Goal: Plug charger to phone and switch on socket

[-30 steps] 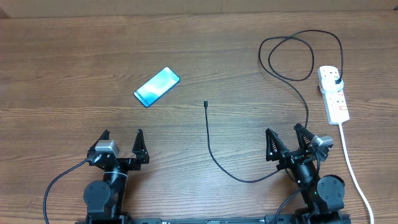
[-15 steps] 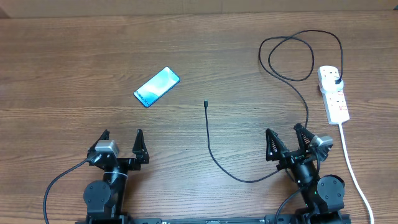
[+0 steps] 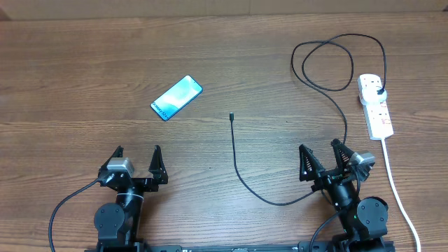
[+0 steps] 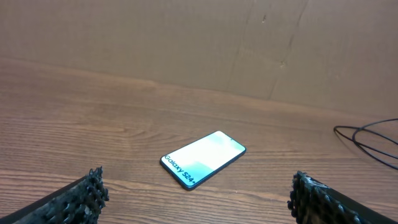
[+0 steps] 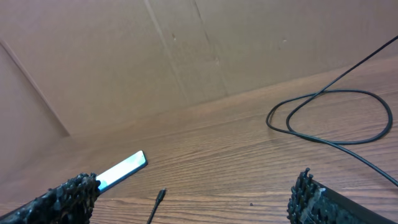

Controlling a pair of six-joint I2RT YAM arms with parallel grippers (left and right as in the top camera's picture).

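A brown wood-grain worktop point(image 3: 84, 42) fills the overhead view, and the wrist views show a plain cardboard wall point(image 4: 186, 43) behind it. Both arms sit at the near edge. The left gripper point(image 3: 137, 151) has its jaws spread wide and holds nothing; the right gripper point(image 3: 319, 147) is likewise wide and empty.

The phone point(image 3: 176, 97), its screen lit pale blue, lies flat and angled on the left half, ahead of the left gripper. The charger point(image 3: 234, 143), a thin black cable, has its small connector tip point(image 3: 231, 115) near the middle, apart from the phone and to its right. The cable curves past the right gripper, loops at the far right, and ends in a white plug point(image 3: 379, 89) seated in the socket point(image 3: 375, 105), a white power strip near the right edge.

No step appears to have begun. The tip is unconnected, and the switch's state cannot be told. The next move likely calls for one gripper to pinch the cable just behind the tip, a fine grasp on a thin thing lying flat, while the other steadies the phone.
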